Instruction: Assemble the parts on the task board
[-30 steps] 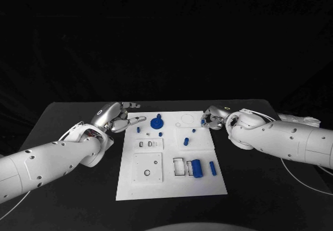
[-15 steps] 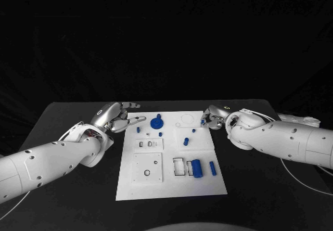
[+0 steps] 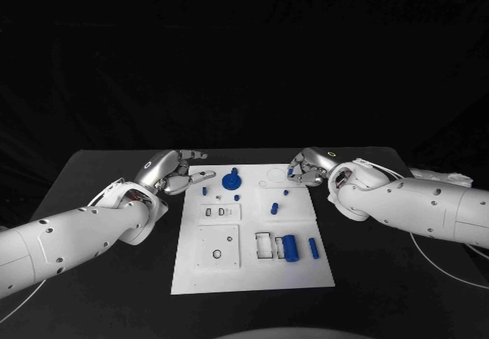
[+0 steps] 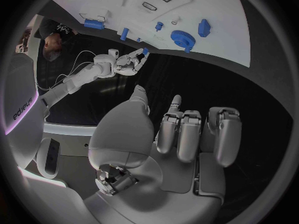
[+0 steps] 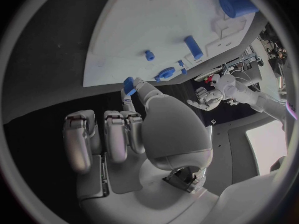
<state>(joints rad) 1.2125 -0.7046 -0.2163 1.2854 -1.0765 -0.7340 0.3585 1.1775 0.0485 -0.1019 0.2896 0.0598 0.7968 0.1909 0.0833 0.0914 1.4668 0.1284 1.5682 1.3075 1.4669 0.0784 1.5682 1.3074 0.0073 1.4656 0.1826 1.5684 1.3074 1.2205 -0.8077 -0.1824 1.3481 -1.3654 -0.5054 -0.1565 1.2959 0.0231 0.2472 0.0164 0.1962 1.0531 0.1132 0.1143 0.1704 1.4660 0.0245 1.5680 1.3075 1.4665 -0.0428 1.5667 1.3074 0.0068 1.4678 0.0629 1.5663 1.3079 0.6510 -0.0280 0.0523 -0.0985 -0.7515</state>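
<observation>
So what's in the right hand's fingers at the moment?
The right hand pinches a small blue part at its fingers, above the task board. The part's lower end is covered.

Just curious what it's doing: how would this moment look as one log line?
right hand: pinches blue part over board far edge | left hand: empty, beside board | gear: on board

White rounded arms, dark screws, silver robot hand, thin cables

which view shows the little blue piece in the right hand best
The right wrist view: the blue piece sits close up, pinched at the right hand's fingertips. The head view shows a blue speck among the fingers; the left wrist view shows it tiny and far off.
</observation>
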